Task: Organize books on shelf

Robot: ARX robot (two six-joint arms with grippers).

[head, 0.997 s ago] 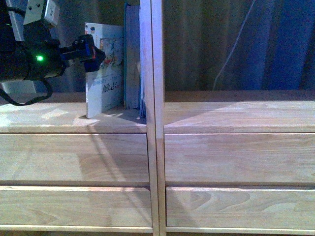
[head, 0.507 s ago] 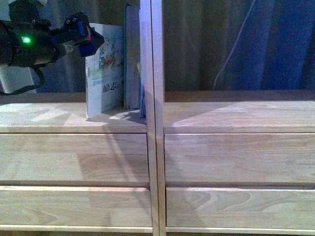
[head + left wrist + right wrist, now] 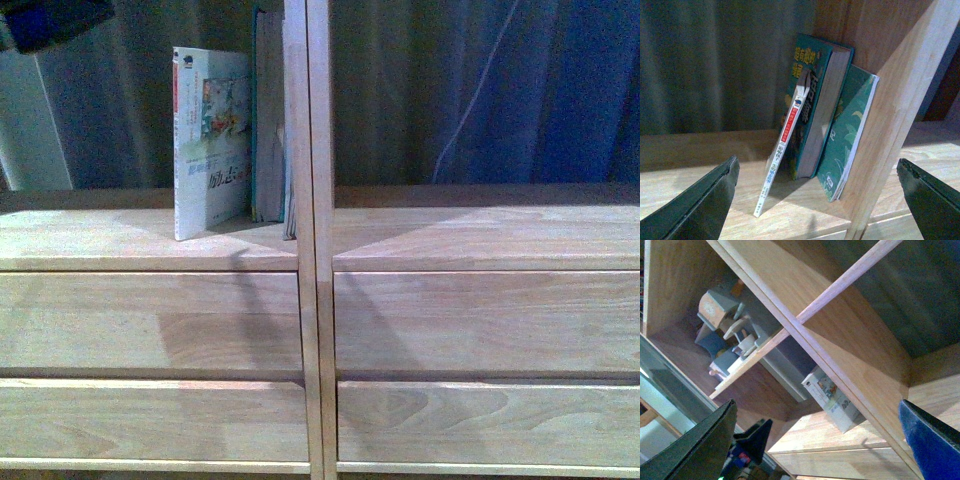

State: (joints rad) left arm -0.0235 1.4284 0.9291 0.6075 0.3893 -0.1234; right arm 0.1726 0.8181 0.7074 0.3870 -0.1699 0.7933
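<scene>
A thin white paperback (image 3: 212,140) stands on the light-wood shelf (image 3: 150,245), leaning against taller teal books (image 3: 268,120) beside the double upright (image 3: 308,240). In the left wrist view the paperback (image 3: 782,150) tilts onto a thick teal book (image 3: 812,100), and a thin green-covered book (image 3: 847,130) rests against the upright (image 3: 895,100). My left gripper (image 3: 817,162) is open and empty, back from the books. My right gripper (image 3: 817,404) is open and empty, lower down and looking up at the paperback (image 3: 832,400).
Only a dark part of my left arm (image 3: 50,20) shows at the front view's top left. Plain drawer fronts (image 3: 480,320) lie below the shelf board. The right wrist view shows small wooden toys (image 3: 725,325) in another compartment.
My left arm has pulled up and to the left, away from the white paperback and nearly out of the front view. The paperback stays standing against the teal books.
</scene>
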